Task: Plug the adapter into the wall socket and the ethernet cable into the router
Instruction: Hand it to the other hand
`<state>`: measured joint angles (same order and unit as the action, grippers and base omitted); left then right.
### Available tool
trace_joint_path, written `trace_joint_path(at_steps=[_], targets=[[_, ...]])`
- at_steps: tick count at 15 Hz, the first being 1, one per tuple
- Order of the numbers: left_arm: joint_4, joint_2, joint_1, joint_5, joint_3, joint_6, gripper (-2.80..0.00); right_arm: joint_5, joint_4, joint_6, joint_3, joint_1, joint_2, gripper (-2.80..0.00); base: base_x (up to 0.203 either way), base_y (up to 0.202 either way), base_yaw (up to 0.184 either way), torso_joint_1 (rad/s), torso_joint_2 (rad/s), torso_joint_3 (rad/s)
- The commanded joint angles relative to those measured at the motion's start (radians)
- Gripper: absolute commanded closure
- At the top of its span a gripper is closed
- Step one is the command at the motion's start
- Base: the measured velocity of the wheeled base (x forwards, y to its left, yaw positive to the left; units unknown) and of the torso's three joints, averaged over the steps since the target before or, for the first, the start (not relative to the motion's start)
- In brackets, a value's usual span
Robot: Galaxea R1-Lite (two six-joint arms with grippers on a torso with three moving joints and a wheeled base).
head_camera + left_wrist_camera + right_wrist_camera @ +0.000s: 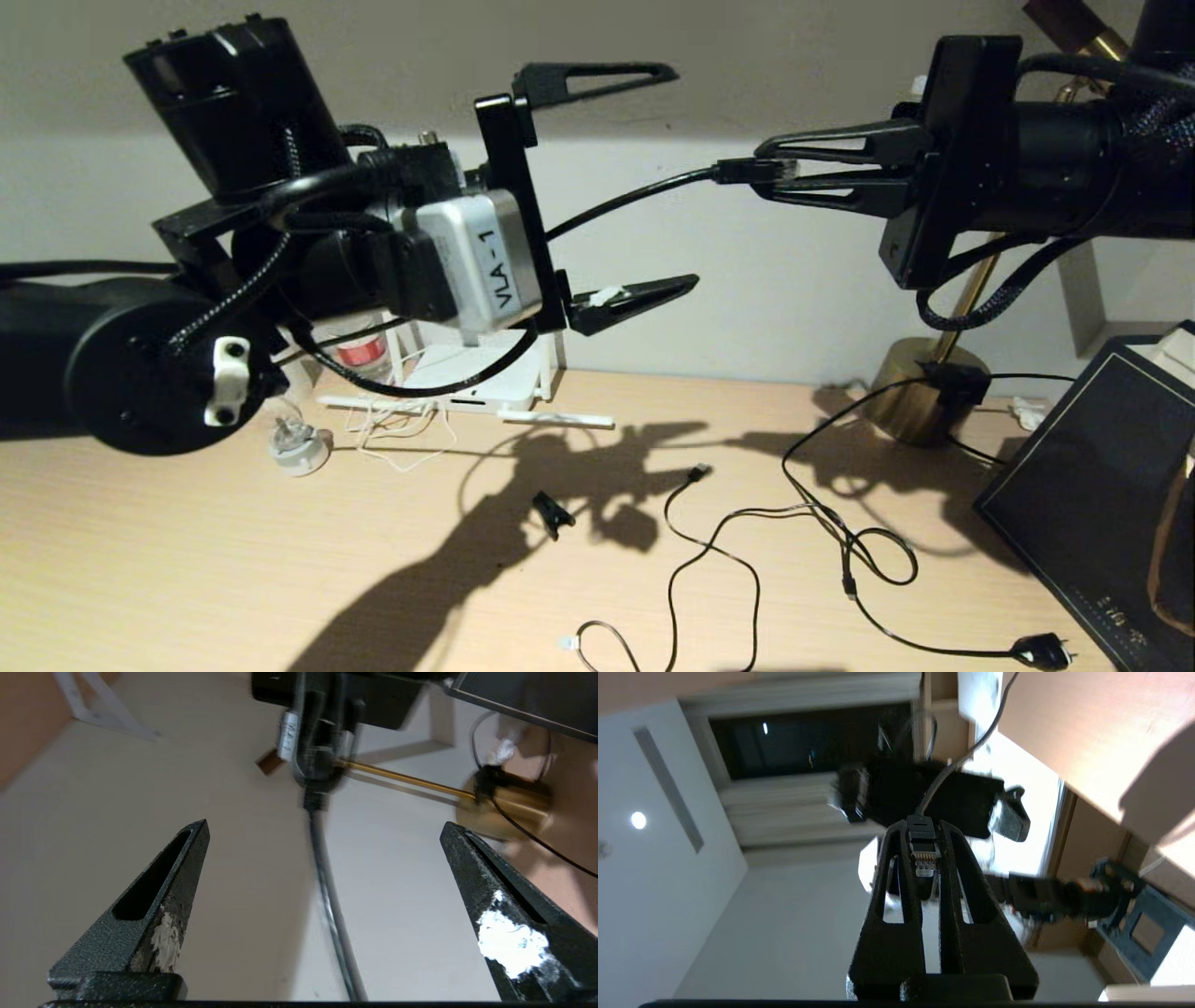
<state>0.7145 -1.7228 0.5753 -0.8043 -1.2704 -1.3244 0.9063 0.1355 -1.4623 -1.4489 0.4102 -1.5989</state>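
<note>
My right gripper (761,170) is raised high above the desk on the right, shut on the ethernet cable's connector (747,171). In the right wrist view the clear connector (924,858) sits pinched between the shut fingers of that gripper (922,828). The black ethernet cable (635,199) runs left from it, through the wide gap of my open left gripper (683,175) without touching either finger. From the left wrist camera the cable (329,900) passes midway between that gripper's (325,827) spread fingers. The white router (485,378) lies behind my left arm. The adapter and the wall socket are out of view.
A white plug-in lamp (299,448) and a loose thin white cord (401,443) lie by the router. Black cables (803,532) sprawl over the desk's middle, one with a chunky plug (1041,651). A brass lamp base (920,397) and a black box (1092,495) stand at the right.
</note>
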Motion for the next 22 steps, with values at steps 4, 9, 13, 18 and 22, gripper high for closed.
trace_joint_path(at_steps=[4,9,13,18,22], targets=[[0.004,-0.006,0.041,-0.001,-0.017,-0.006,-2.80,0.004,0.001,-0.008,0.000,0.013,-0.018,0.00,0.000,0.000,0.000,0.000,0.00,0.000],[0.003,-0.006,0.044,0.000,-0.007,-0.004,-2.80,0.005,0.001,-0.009,0.002,0.015,-0.024,0.00,0.000,0.000,0.000,0.000,0.00,0.000],[0.003,-0.016,0.044,0.000,-0.007,-0.003,0.00,0.006,0.001,-0.009,0.004,0.015,-0.022,0.00,0.000,0.000,0.000,0.000,0.00,0.000],[0.004,-0.025,0.044,0.000,-0.011,0.000,0.00,0.006,0.001,-0.009,0.006,0.019,-0.022,0.00,0.000,0.000,0.000,0.000,0.00,0.000],[0.005,-0.032,0.044,0.000,-0.017,0.002,0.00,0.006,0.001,-0.009,0.005,0.033,-0.022,0.00,0.000,0.000,0.000,0.000,0.00,0.000]])
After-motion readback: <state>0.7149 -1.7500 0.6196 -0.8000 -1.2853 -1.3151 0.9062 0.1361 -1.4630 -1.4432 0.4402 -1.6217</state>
